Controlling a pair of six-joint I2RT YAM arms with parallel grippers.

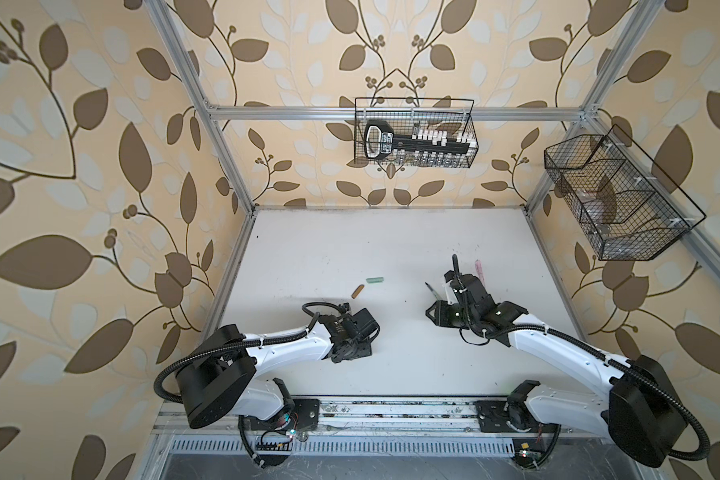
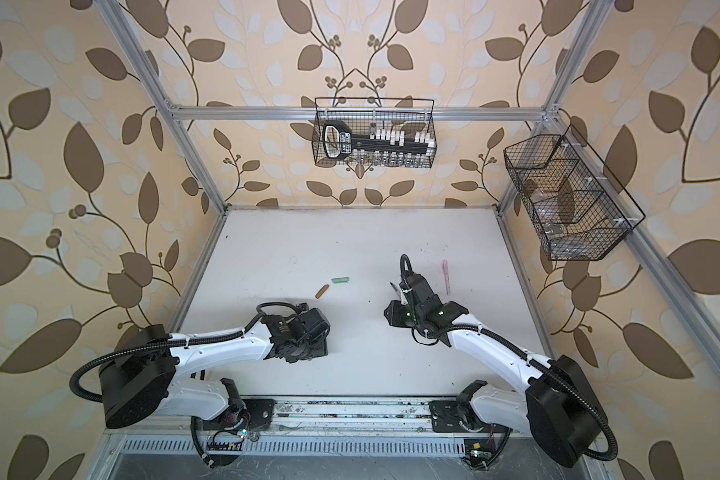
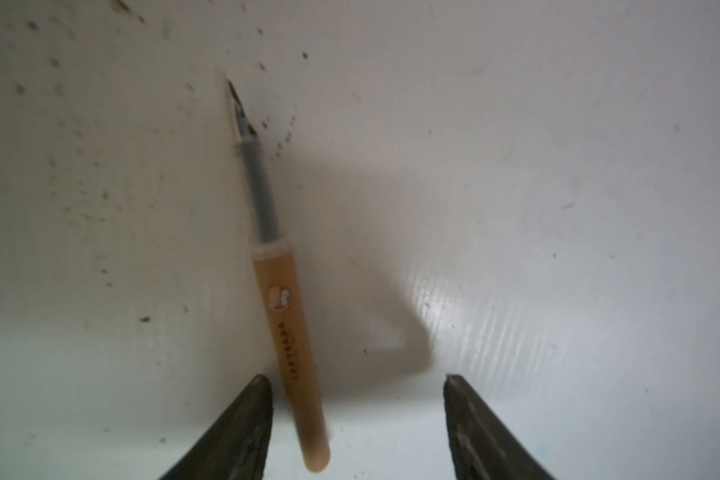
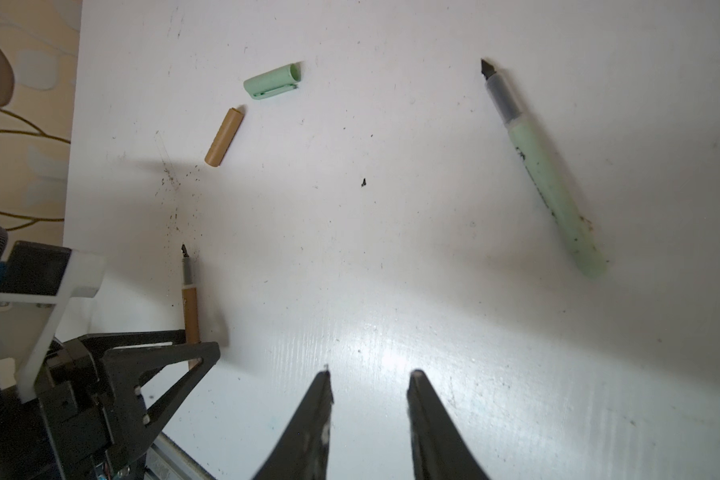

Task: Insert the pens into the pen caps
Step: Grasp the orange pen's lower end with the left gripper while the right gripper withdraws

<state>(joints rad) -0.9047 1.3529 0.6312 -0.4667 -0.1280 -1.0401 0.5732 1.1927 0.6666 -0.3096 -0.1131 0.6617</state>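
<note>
Two grippers stand released and empty. The left gripper (image 3: 354, 378) straddles the tan-brown pen (image 3: 285, 316) lying on the table (image 3: 558, 208), just beside one finger; closing so off-centre could roll or skew it. The right gripper (image 4: 371, 374) hovers short of the pale green pen (image 4: 553, 183). Farther off lie the tan-brown cap (image 4: 224, 143), green cap (image 4: 272, 81) and pink pen (image 2: 446, 276).

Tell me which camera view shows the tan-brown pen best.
The left wrist view: the tan-brown pen lies full length, dark tip to tail, large in frame. The right wrist view shows it small, a short stretch near its tail hidden. In both top views I cannot find it.
</note>
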